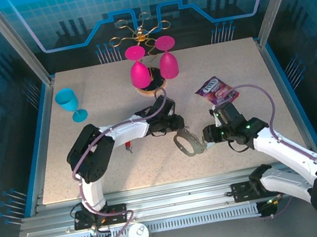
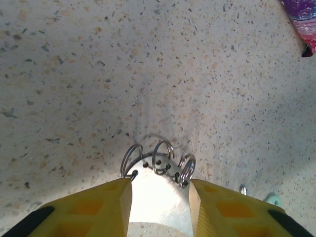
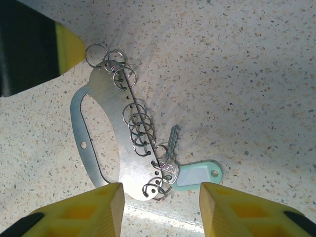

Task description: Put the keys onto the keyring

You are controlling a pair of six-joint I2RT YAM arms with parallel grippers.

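You have the flat, silvery metal oval keyring lying on the speckled beige tabletop, a little right of centre and nearer its front edge, between your two grippers. Its long axis runs on a diagonal. One end points at the left gripper and the other back at the right gripper. A row of small wire rings follows one long edge. Your left gripper's yellow fingers are still closing at the far end, but you cannot tell whether they actually squeeze it. Your right gripper's fingers are part open, with the near end between them and untouched. A small silvery key hangs from a ring at that near end. Its blade points along the keyring, away from the right gripper, and its pale green plastic tag lies flat just beside it. A tiny red-headed key lies well apart, left of centre, beside the left arm. A purple snack packet lies beyond the right gripper.
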